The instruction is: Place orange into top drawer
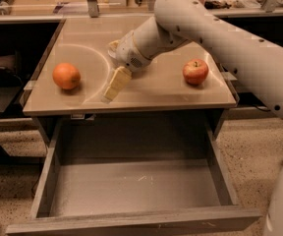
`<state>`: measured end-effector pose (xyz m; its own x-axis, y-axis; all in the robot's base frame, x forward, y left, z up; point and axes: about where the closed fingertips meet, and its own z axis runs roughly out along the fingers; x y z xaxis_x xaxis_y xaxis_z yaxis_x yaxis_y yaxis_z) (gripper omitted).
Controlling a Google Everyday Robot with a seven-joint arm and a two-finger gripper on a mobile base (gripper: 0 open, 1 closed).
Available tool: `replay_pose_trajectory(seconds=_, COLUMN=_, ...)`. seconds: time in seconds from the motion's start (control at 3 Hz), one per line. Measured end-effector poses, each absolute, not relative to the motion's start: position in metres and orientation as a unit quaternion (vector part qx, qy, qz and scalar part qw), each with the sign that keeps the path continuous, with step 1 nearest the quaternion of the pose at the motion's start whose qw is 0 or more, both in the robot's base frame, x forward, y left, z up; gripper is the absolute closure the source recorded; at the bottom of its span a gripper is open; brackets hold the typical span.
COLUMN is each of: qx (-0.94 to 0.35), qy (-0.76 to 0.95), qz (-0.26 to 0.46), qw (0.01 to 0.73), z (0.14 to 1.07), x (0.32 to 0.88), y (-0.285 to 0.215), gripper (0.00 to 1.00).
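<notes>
2 fruits are set on the table (156, 90). The orange (66, 76) is placed at the left side, near the front edge, and the apple (195, 72) at the right side, well apart from it. The gripper (115, 85) is held between them, over the table's front half, nearer the orange but apart from it. The arm (220, 38) is extended in from the right, behind and above the apple. The top drawer (131, 186) is pulled out below the table's front edge, in front of everything set on the table.
</notes>
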<state>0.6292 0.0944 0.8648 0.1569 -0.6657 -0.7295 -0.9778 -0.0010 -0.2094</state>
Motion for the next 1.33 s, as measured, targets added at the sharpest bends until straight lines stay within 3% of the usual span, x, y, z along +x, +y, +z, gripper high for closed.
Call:
replay_pose_trajectory(seconds=0.67, qx=-0.681, qy=0.594, qz=0.223, qw=0.367, z=0.858, x=0.639, y=0.108, gripper=0.0)
replay_pose_trajectory(seconds=1.33, qx=-0.715, qy=0.539, qz=0.234, qw=0.379, z=0.85, x=0.672, y=0.155, gripper=0.0)
